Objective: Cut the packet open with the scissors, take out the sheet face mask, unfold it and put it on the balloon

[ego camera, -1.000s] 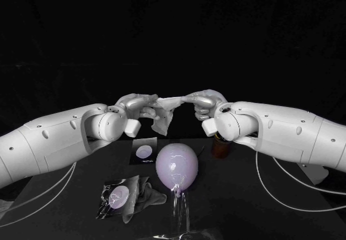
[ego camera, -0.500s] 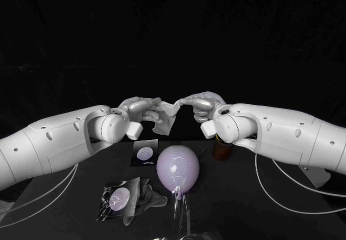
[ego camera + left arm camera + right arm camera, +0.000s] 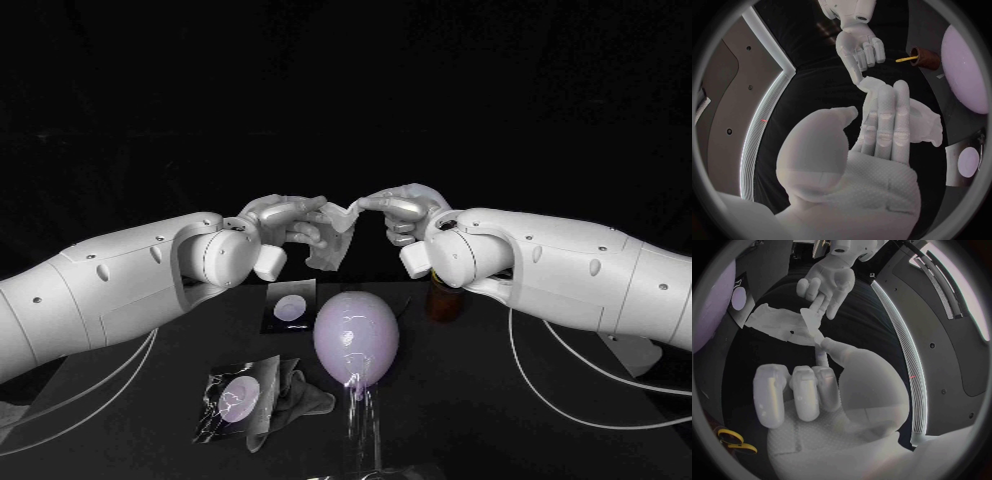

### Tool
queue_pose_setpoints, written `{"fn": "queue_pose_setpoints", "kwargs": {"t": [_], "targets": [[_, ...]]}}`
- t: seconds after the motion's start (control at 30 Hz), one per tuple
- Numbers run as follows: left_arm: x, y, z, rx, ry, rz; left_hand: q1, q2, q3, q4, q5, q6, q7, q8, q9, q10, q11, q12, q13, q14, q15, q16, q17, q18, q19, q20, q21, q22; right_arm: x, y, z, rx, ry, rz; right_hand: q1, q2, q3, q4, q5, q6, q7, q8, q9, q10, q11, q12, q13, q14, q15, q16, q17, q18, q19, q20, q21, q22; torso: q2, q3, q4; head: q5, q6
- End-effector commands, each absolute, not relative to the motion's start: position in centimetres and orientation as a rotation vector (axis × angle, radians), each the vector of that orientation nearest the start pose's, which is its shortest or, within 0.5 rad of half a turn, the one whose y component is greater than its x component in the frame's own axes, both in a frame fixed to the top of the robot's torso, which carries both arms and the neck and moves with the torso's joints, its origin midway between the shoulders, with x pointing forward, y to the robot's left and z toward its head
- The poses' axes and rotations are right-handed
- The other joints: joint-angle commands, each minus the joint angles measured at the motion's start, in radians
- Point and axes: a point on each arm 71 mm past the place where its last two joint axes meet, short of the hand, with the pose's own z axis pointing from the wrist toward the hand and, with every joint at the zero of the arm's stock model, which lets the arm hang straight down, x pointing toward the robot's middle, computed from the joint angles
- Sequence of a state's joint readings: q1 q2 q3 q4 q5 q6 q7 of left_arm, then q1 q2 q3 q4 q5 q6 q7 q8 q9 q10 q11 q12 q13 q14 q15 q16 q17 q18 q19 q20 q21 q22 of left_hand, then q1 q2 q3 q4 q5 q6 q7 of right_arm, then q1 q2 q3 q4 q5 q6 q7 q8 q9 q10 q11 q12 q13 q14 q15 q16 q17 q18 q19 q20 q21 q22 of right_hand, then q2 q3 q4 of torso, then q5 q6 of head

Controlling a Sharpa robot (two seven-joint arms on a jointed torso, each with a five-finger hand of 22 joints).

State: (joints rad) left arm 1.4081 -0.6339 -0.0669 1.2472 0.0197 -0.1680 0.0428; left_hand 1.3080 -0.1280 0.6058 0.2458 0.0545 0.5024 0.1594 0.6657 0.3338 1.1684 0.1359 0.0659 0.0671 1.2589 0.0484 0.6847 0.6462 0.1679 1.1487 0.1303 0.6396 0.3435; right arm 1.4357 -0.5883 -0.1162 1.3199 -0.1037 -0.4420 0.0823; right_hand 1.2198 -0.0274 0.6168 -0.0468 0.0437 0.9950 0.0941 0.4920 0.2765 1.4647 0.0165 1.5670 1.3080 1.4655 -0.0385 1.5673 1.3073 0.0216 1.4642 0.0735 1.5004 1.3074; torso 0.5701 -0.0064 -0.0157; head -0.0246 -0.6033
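- Holding the face mask (image 3: 333, 238) in the air, your left hand (image 3: 289, 218) pinched one edge.
- Your right hand (image 3: 401, 212) pinched the other edge.
- The face mask hung above the balloon (image 3: 355, 335).

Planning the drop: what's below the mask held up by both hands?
Below the sheet mask are the balloon and a dark packet. The table right behind the mask is covered.

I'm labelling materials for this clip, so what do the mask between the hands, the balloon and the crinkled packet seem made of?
Sheet mask: thin, limp, pale sheet, probably nonwoven fabric; it droops in folds between the left hand and right hand. Balloon: smooth, taut, likely latex, with a soft sheen. Packet: probably foil or plastic film, glossy with crinkled reflections.
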Motion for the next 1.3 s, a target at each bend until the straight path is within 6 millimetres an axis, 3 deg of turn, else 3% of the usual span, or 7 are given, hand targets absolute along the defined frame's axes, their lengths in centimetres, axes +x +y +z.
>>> {"fn": "queue_pose_setpoints", "kwargs": {"t": [0.03, 0.47, 0.6, 0.8, 1.0, 1.1, 1.3], "targets": [[56.1, 17.1, -11.2, -1.054, 1.647, -1.497, 0.020, 0.002, -0.005, -0.009, -0.005, -0.013, 0.056, 0.010, 0.003, -0.005, -0.002, 0.003, 0.000, -0.010, -0.001, 0.007, -0.005, 0.013, -0.007, -0.001, 0.009, 0.003, 55.1, -14.2, -10.6, 0.980, 1.514, 1.303, -0.003, 0.009, 0.007, -0.002, 0.005, 0.004, -0.012, 0.021, 0.091, 0.106, -0.006, 0.004, 0.263, 0.105, -0.005, 0.003, 0.263, -0.001, 0.060, -0.007, -0.003, 0.236, 0.001, 0.0003, -0.0008, -0.002, 0.000], [56.1, 17.1, -11.6, -0.904, 1.613, -1.477, 0.146, -0.004, 0.031, -0.148, -0.005, -0.074, 0.044, 0.051, 0.011, -0.008, -0.019, 0.001, -0.002, -0.018, -0.022, 0.013, -0.034, 0.015, -0.028, -0.025, 0.073, 0.048, 55.1, -14.1, -10.2, 0.991, 1.441, 1.331, -0.006, 0.009, 0.010, -0.005, 0.005, 0.004, -0.013, 0.024, 0.094, 0.106, -0.006, 0.004, 0.263, 0.105, -0.005, 0.003, 0.263, -0.003, 0.063, -0.007, 0.001, 0.238, -0.001, -0.0001, -0.0002, -0.006, 0.000], [56.0, 17.0, -11.9, -0.852, 1.607, -1.480, 0.157, -0.013, 0.051, -0.205, -0.007, -0.126, 0.039, 0.056, 0.000, -0.012, -0.023, -0.001, -0.003, -0.020, -0.025, 0.007, -0.059, 0.012, -0.075, -0.033, 0.157, 0.111, 55.2, -14.1, -10.2, 0.996, 1.433, 1.325, -0.007, 0.009, 0.011, -0.005, 0.005, 0.004, -0.013, 0.025, 0.095, 0.106, -0.007, 0.004, 0.263, 0.105, -0.005, 0.003, 0.263, -0.002, 0.063, -0.007, 0.001, 0.238, 0.000, -0.0002, 0.0007, -0.006, 0.002], [55.9, 16.8, -12.2, -0.805, 1.593, -1.484, 0.156, -0.011, 0.068, -0.247, -0.007, -0.146, 0.035, 0.078, -0.004, -0.013, -0.024, -0.001, -0.003, -0.019, -0.028, 0.005, -0.080, 0.014, -0.127, -0.032, 0.226, 0.164, 55.2, -14.1, -10.3, 0.998, 1.433, 1.320, -0.007, 0.009, 0.011, -0.006, 0.005, 0.004, -0.013, 0.025, 0.095, 0.106, -0.007, 0.004, 0.263, 0.105, -0.005, 0.003, 0.263, -0.002, 0.063, -0.007, 0.001, 0.238, 0.000, 0.0001, -0.0013, -0.005, 0.005], [55.8, 16.7, -12.2, -0.760, 1.584, -1.476, 0.176, -0.018, 0.098, -0.309, -0.006, -0.143, 0.033, 0.101, -0.012, -0.027, -0.021, -0.002, -0.004, -0.043, -0.026, -0.019, -0.109, 0.016, -0.183, -0.032, 0.284, 0.210, 55.1, -14.0, -10.3, 0.996, 1.435, 1.321, -0.009, 0.009, 0.013, -0.007, 0.005, 0.004, -0.013, 0.027, 0.097, 0.106, -0.007, 0.004, 0.263, 0.105, -0.006, 0.003, 0.263, -0.003, 0.063, -0.008, 0.002, 0.238, 0.000, 0.0002, -0.0004, -0.004, 0.007], [55.8, 16.7, -12.2, -0.727, 1.582, -1.458, 0.181, -0.026, 0.131, -0.348, -0.006, -0.113, 0.041, 0.110, -0.021, -0.039, -0.014, -0.003, -0.004, -0.043, -0.023, -0.023, -0.121, 0.017, -0.216, -0.030, 0.318, 0.235, 55.0, -13.9, -10.2, 0.993, 1.436, 1.325, -0.009, 0.009, 0.013, -0.007, 0.005, 0.004, -0.013, 0.027, 0.097, 0.106, -0.007, 0.004, 0.263, 0.105, -0.006, 0.003, 0.263, -0.003, 0.063, -0.008, 0.002, 0.238, 0.000, 0.0002, -0.0001, -0.005, 0.007], [56.1, 17.1, -12.3, -0.667, 1.562, -1.379, 0.163, -0.028, 0.149, -0.368, -0.005, -0.084, 0.048, 0.110, -0.037, -0.042, -0.010, 0.002, -0.003, -0.044, -0.021, -0.019, -0.129, 0.018, -0.237, -0.026, 0.345, 0.253, 54.9, -13.8, -10.2, 0.989, 1.432, 1.334, -0.009, 0.009, 0.013, -0.007, 0.005, 0.004, -0.013, 0.027, 0.097, 0.106, -0.007, 0.004, 0.263, 0.105, -0.006, 0.003, 0.263, -0.003, 0.063, -0.008, 0.002, 0.238, 0.000, 0.0001, -0.0004, -0.009, 0.008]]}}
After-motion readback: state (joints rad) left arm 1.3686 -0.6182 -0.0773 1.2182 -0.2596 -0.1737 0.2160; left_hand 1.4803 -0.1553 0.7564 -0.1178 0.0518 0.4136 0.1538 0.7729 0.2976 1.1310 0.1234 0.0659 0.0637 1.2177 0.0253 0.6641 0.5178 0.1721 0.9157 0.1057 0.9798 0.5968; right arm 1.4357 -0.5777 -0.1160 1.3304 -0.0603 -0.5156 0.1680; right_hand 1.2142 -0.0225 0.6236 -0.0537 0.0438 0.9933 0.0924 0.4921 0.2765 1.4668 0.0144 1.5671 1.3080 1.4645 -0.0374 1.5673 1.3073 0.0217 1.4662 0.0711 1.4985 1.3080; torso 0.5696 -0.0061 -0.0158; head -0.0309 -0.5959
